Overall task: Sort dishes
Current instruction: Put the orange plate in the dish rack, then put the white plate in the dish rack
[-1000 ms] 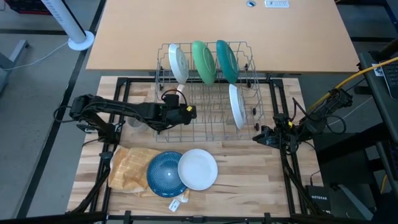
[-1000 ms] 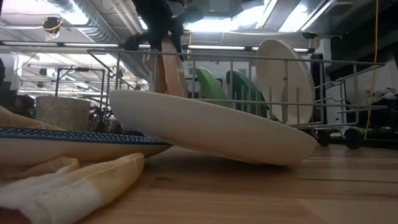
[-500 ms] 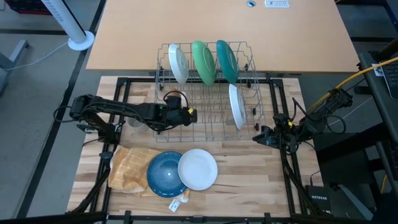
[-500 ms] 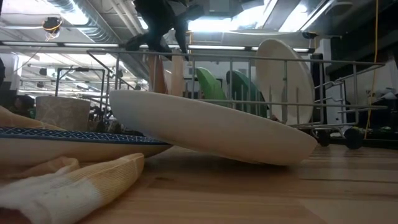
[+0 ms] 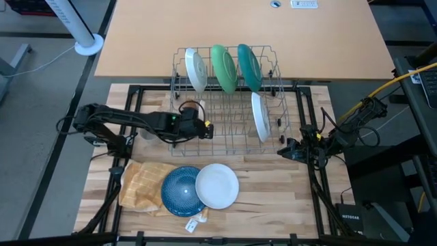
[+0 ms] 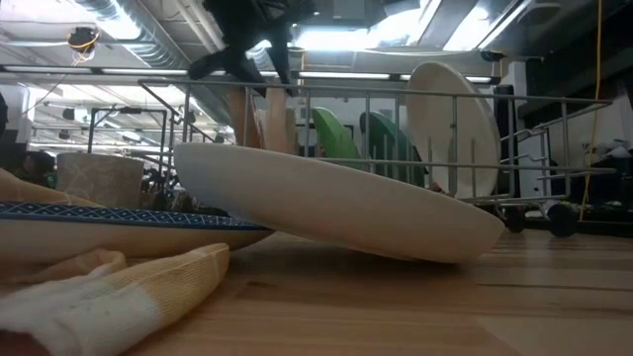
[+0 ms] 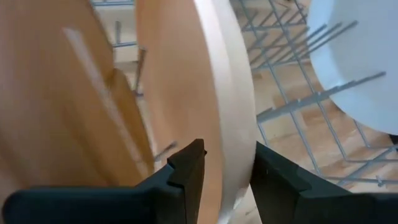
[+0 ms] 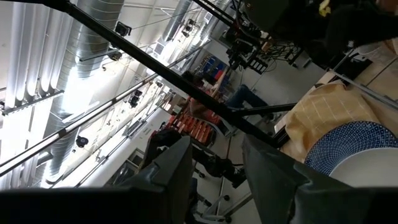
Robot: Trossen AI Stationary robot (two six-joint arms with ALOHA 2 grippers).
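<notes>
A grey wire rack (image 5: 229, 130) holds a white plate (image 5: 196, 70), a green plate (image 5: 223, 67) and a teal plate (image 5: 248, 66) on edge at its far side, and a white plate (image 5: 259, 116) at its right. My left gripper (image 5: 206, 126) is over the rack's left part, open, slanting down. Its fingers stand on either side of a peach plate (image 7: 186, 81) that stands on edge in the rack beside a brown dish (image 7: 56, 93). My right gripper (image 8: 214, 168) waits open near the rack's right near corner, holding nothing. My left gripper has one finger (image 7: 186, 171) on each face of the peach plate's upper rim (image 7: 233, 134), coming from above at a slant. Whether the fingers touch the rim I cannot tell. The plate stands on edge between the rack's wires (image 7: 292, 109).
On the near table a white plate (image 5: 217, 185) leans with one edge on a blue patterned plate (image 5: 179, 191), which lies partly on a yellow checked cloth (image 5: 140, 184). A grey mug (image 6: 97, 178) stands left of the rack. Bare wood lies near right.
My left gripper has stayed over the rack's left part while its wrist has turned, and its fingers have parted a little around the peach plate. The plate, tilted a second ago, now stands more upright in the rack.
</notes>
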